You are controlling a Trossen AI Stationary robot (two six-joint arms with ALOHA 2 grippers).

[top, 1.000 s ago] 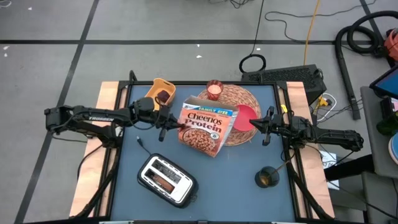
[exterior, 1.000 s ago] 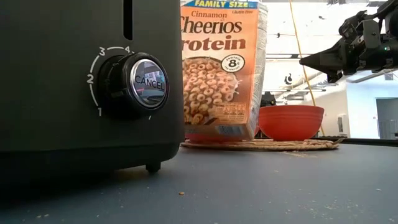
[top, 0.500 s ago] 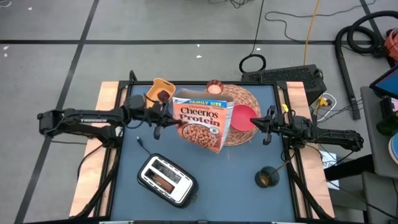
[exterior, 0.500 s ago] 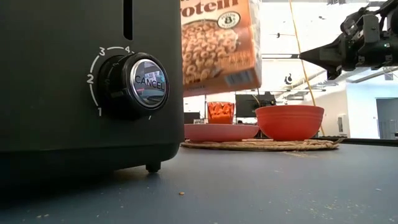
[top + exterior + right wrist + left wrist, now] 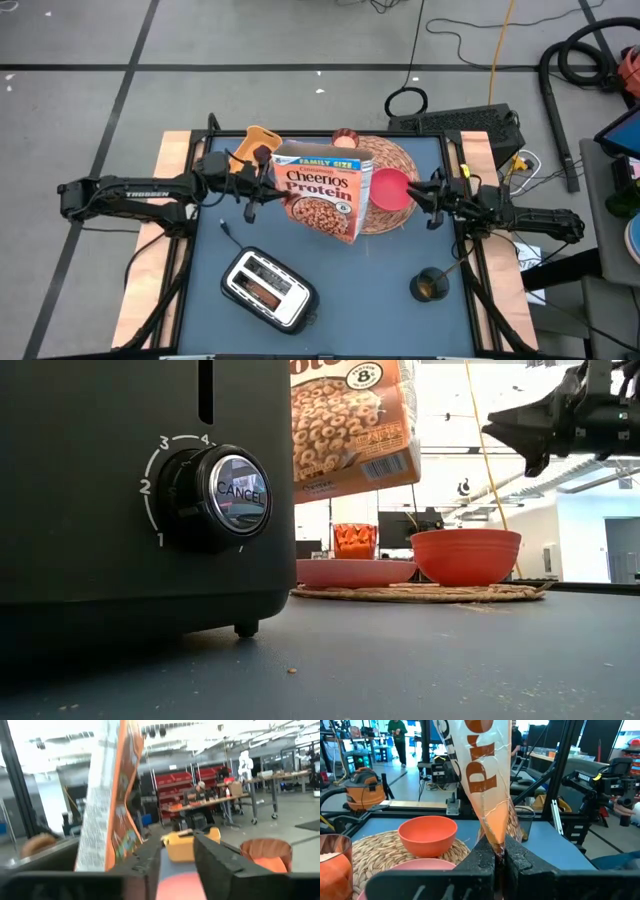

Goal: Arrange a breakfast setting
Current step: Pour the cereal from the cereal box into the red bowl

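Your left gripper (image 5: 268, 193) is clamped on the orange cardboard cereal box (image 5: 325, 199), held clear above the blue desk (image 5: 370, 290). Your right gripper (image 5: 415, 194), fingers parted, hovers over the red bowl (image 5: 389, 187) on the round woven straw mat (image 5: 392, 158) near the desk's far edge.

You have the mat (image 5: 385, 165) near the table's (image 5: 350, 300) far edge, carrying plate (image 5: 350, 572), bowl (image 5: 390, 188) and glass (image 5: 354, 540). The cereal box (image 5: 320, 195) hangs above mid-table; the toaster (image 5: 268, 288) sits by the near edge.
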